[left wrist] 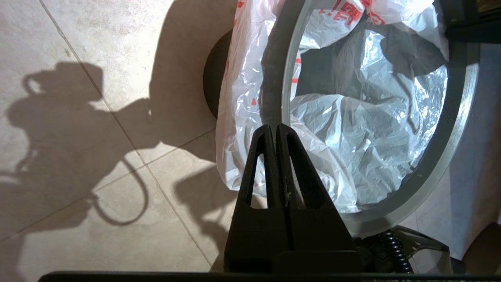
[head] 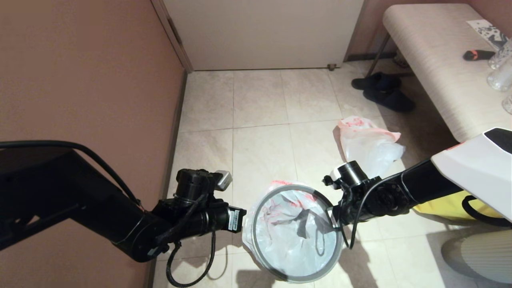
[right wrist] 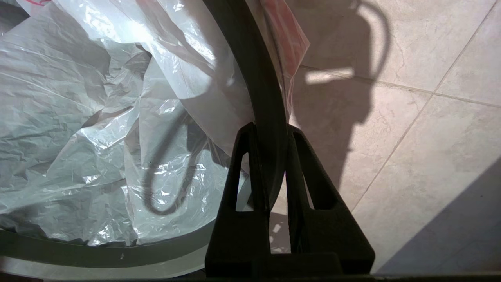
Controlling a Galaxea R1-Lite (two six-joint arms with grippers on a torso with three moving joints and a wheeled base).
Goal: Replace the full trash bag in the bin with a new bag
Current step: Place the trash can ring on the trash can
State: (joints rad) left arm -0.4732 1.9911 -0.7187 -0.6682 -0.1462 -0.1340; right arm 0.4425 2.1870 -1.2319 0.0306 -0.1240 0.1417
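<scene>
The grey hoop [head: 335,256] sits round the mouth of the bin, whose black wall [left wrist: 211,78] shows only in the left wrist view. The new bag [head: 288,244], thin white film with red print, lines the inside and spills over the hoop's left side [left wrist: 238,117]. My right gripper [head: 333,218] is at the hoop's right edge, shut on the hoop [right wrist: 250,70] with the band between its fingers [right wrist: 270,129]. My left gripper [head: 245,216] is at the hoop's left edge, its fingers pressed together [left wrist: 275,127] over the rim with no visible gap.
A lumpy white bag with red print [head: 368,144] lies on the tiles behind the bin. A yellow bag [head: 448,206] sits under my right arm. Dark slippers [head: 384,94] rest by a padded bench [head: 440,60]. A brown wall [head: 80,80] runs along the left.
</scene>
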